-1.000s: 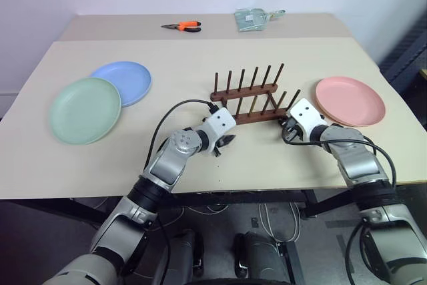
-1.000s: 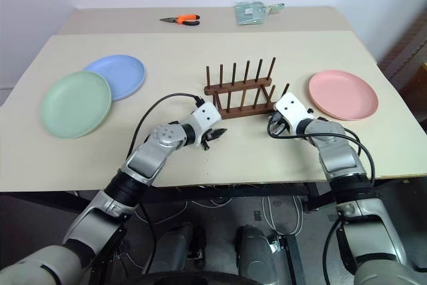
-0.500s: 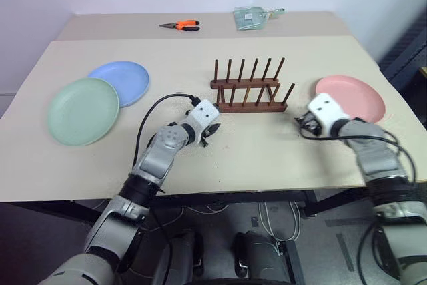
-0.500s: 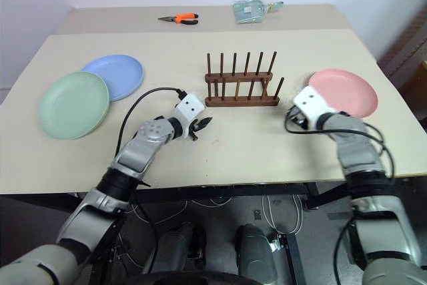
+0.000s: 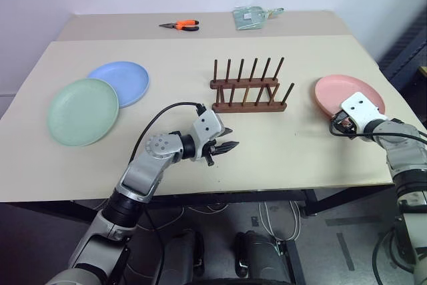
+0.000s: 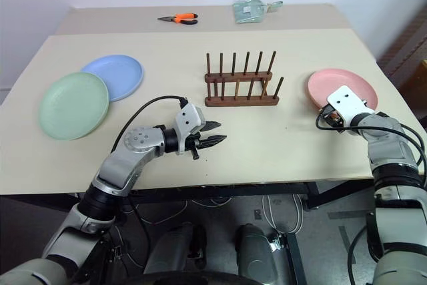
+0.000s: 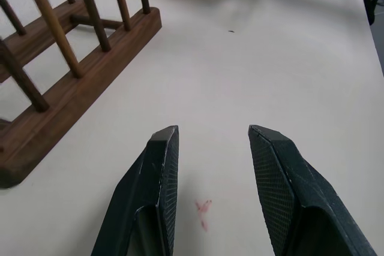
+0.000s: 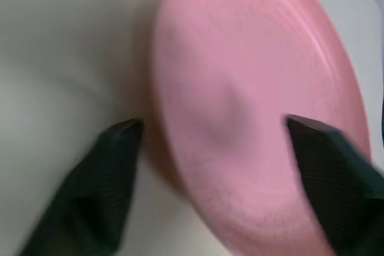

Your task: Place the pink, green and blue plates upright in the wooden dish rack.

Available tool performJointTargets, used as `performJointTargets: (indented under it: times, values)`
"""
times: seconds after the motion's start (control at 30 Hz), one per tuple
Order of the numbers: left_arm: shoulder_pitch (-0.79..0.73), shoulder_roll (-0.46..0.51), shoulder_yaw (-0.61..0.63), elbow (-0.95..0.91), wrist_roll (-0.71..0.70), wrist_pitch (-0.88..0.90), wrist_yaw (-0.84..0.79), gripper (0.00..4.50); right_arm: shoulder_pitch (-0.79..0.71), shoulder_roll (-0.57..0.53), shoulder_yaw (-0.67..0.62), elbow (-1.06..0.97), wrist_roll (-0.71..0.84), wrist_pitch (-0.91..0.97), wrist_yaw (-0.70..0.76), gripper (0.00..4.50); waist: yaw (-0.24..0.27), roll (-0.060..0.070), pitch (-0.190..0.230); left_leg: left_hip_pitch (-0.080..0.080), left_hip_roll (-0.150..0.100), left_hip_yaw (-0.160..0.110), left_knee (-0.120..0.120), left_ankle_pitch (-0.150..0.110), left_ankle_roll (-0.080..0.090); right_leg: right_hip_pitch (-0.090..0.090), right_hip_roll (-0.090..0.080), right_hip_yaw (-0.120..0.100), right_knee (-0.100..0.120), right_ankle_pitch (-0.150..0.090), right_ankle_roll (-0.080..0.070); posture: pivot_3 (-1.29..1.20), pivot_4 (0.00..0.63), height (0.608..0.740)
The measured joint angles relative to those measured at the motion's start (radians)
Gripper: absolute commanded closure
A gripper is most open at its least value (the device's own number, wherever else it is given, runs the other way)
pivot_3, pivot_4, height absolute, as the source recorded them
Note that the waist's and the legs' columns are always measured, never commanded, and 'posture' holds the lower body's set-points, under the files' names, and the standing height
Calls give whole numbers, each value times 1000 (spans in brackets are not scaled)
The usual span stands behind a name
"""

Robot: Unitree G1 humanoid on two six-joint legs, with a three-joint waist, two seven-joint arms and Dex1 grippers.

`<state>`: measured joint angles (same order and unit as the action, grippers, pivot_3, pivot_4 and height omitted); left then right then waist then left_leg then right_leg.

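Left eye view: I saw three plates flat on the table, pink plate, green plate, blue plate; the wooden dish rack stood empty; left gripper and right gripper both gaped, gripping nothing.

right gripper opened, moved to pink plate

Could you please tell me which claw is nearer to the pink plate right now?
Right. The right claw is at the pink plate's near edge, while the left claw hovers over the table in front of the wooden dish rack.

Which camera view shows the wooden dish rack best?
The left eye view: the whole wooden dish rack stands unobstructed, both peg rows visible. The right eye view shows the same. The left wrist view shows one end.
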<state>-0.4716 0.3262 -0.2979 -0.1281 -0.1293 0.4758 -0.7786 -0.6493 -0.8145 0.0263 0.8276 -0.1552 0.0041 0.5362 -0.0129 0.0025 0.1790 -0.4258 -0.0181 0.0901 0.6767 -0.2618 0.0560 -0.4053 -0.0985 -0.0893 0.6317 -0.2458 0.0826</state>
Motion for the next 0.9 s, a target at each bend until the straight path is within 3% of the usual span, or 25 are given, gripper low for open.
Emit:
performJointTargets:
  times: [0.13,0.3,0.4,0.5,0.67,0.77,0.9]
  values:
    - [0,5,1,-5,-3,5,15,2631,-25,13,9,67,-3,-52,0,4460,4,0,0,0,0,0,0,0,0,0,0,0,0,0,0,0,150,740]
    - [13,20,16,-25,-3,11,43,2631,-20,11,5,39,-10,-129,-6,4460,1,1,1,0,0,0,0,0,0,0,0,0,0,0,0,0,150,740]
    - [21,17,46,-23,-2,18,83,2631,-13,40,-78,-131,127,-94,53,4460,-5,4,2,0,1,0,0,0,0,0,1,0,1,0,0,0,150,740]
    - [26,5,72,-22,-8,25,112,2631,-57,106,-232,-378,426,163,109,4460,1,4,2,0,2,-1,0,0,0,0,1,0,1,0,0,0,150,740]
    - [35,5,96,-22,-28,44,121,2631,-100,105,-400,-763,945,624,199,4460,25,3,2,-1,2,-2,0,-2,2,0,-1,-1,-2,0,0,0,150,740]
    - [34,5,100,-22,-37,44,121,2631,-132,134,-412,-792,1074,762,172,4460,24,3,2,-1,0,-2,0,-3,3,0,-4,-1,-1,0,0,0,150,740]
    - [34,5,101,-22,-44,44,122,2631,-147,147,-404,-727,1101,826,155,4460,25,3,2,-3,-1,-2,-1,-4,4,-2,-4,-1,-2,0,0,0,150,740]
